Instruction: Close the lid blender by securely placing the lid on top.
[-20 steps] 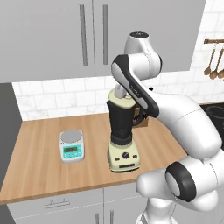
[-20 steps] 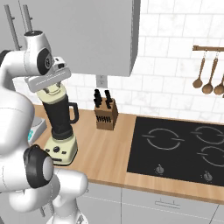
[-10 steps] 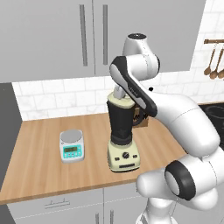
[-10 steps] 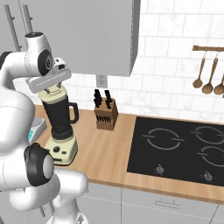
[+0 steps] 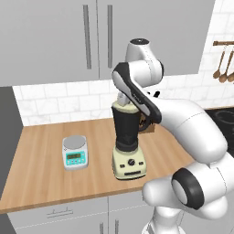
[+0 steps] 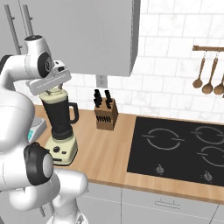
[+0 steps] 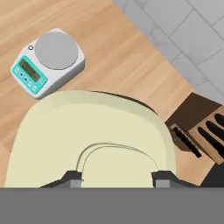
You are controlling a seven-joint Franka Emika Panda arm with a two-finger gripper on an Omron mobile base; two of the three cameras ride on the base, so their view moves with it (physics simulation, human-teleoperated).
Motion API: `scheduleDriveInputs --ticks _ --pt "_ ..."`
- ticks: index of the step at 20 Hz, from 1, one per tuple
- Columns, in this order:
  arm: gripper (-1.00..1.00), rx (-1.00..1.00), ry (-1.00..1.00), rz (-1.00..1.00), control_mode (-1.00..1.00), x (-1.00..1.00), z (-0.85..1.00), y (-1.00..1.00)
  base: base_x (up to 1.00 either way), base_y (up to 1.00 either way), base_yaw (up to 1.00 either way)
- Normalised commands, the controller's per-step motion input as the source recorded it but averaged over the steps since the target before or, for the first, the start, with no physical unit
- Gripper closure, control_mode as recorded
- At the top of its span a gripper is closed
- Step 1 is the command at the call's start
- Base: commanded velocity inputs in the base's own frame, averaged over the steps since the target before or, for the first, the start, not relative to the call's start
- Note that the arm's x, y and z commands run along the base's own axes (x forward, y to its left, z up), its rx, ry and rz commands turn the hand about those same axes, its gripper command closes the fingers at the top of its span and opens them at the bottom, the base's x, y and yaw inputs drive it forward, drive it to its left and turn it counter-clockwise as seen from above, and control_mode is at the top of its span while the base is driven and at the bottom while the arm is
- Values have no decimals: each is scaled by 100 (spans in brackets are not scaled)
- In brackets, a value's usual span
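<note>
While we hold the lid over the blender, the risk lies in how squarely it meets the jar's mouth. In the hand view our fingers sit one on each side of the raised knob and seem closed on it, though the tips are cut off by the bottom edge, so we cannot tell how firm the grip is. From the left base view the lid rests at the jar's top rim, but whether it is fully seated or perched just above we cannot tell.

If we let go with the lid off-centre or tilted, one edge could ride on the rim and the lid might slide off onto the tabletop, towards the scale or the knife block. A dark sliver of jar shows past the lid's far edge in the hand view, which hints at a slight offset. Pressing down hard while misaligned could also tip the tall jar on its base. A slipping grip on the small knob would leave the lid crooked.
</note>
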Motion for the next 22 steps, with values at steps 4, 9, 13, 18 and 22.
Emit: scheduleDriveInputs --ticks 4,9,13,18,22 --pt "100 0 -3 0 -100 0 -4 9 0 0 0" --pt "100 0 -15 0 -100 0 -5 3 0 0 0" --pt "100 4 -19 0 -100 0 -13 0 0 0 0" --pt "100 4 -17 0 -100 0 -23 0 0 0 0" --pt "100 0 -14 0 -100 0 -34 1 0 0 0"
